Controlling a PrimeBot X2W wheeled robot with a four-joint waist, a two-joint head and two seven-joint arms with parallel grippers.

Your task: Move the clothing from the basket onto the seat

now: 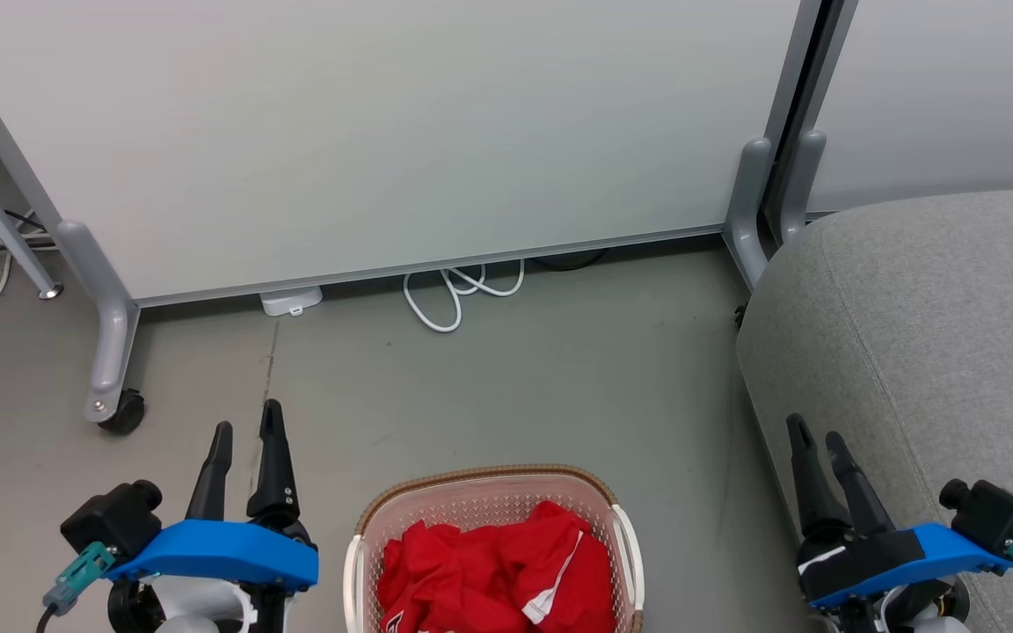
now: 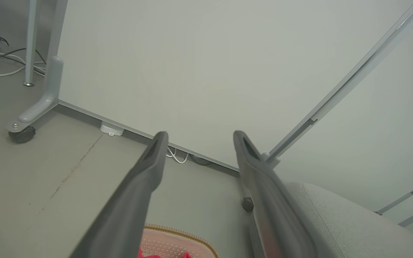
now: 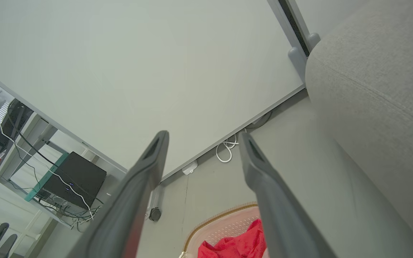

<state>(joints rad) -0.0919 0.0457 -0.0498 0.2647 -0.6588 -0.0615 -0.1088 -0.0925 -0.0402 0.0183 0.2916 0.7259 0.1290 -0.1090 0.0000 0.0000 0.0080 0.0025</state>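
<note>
– Fingers of the left gripper [image 1: 248,418]: state?
– Parted, nothing between them, pointing over the floor [image 1: 515,378] just left of the basket [image 1: 471,479].
– Right gripper [image 1: 813,429]?
– Fingers likewise parted and empty, seen against the left side of the seat [image 1: 929,334] in the head view; contact cannot be told.
– Clothing [image 1: 489,563]?
– Red with white trim, heaped inside the basket. Basket stands on the floor between both grippers, left of the seat. Pale partition panel [image 1: 383,132] behind.
</note>
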